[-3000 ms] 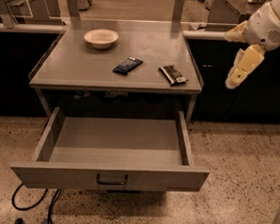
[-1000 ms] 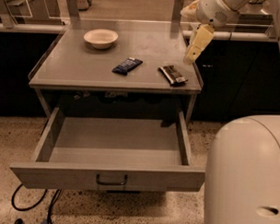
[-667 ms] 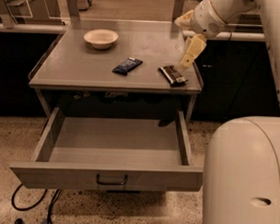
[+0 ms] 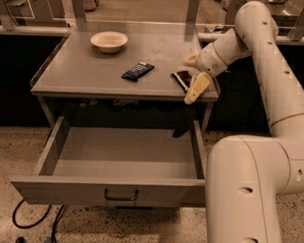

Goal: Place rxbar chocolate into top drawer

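Observation:
The rxbar chocolate (image 4: pixel 182 78), a flat dark bar with pale edges, lies on the grey table top (image 4: pixel 83 71) near its right front corner. My gripper (image 4: pixel 195 87) hangs right over the bar's near right end, its cream fingers (image 4: pixel 197 85) pointing down and hiding part of the bar. The top drawer (image 4: pixel 125 160) is pulled fully out below the table and its inside is bare. Its front panel carries a small dark handle (image 4: pixel 121 195).
A dark blue wrapped bar (image 4: pixel 138 70) lies mid-table, left of the rxbar. A pale bowl (image 4: pixel 109 41) sits at the back left. My big cream arm (image 4: pixel 250 187) fills the right side. Black cables (image 4: pixel 36 222) lie on the speckled floor.
My gripper has swung in from the right and come down from above the table's back right to the rxbar. The arm now fills the right foreground. Bars, bowl and drawer have not moved.

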Robot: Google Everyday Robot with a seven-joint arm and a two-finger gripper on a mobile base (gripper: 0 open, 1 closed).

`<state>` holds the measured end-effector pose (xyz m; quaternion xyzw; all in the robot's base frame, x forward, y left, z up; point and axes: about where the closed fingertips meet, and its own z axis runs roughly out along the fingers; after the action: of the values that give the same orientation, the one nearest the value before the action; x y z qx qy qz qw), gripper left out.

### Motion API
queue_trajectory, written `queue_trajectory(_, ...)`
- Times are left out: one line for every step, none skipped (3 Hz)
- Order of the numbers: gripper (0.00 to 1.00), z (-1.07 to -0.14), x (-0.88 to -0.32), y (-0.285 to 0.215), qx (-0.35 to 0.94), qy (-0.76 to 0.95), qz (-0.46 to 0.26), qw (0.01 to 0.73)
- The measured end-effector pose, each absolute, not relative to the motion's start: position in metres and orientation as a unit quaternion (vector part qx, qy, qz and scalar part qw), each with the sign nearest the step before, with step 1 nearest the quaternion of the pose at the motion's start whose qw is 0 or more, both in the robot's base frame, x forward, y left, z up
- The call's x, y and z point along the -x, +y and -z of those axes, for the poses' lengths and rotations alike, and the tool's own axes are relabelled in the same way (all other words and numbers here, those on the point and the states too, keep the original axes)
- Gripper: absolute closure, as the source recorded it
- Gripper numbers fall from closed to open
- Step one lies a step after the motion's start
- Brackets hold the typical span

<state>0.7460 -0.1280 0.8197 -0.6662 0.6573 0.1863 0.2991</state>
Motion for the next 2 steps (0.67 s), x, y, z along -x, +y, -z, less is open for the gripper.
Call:
queue_trajectory(0.00, -0.7867, -0.7545, -0.1387, 0.656, 0.675, -0.188, 0.279)
queue_trajectory(0.00, -0.7867, -0.7545, -0.1387, 0.656, 0.675, -0.188, 0.279)
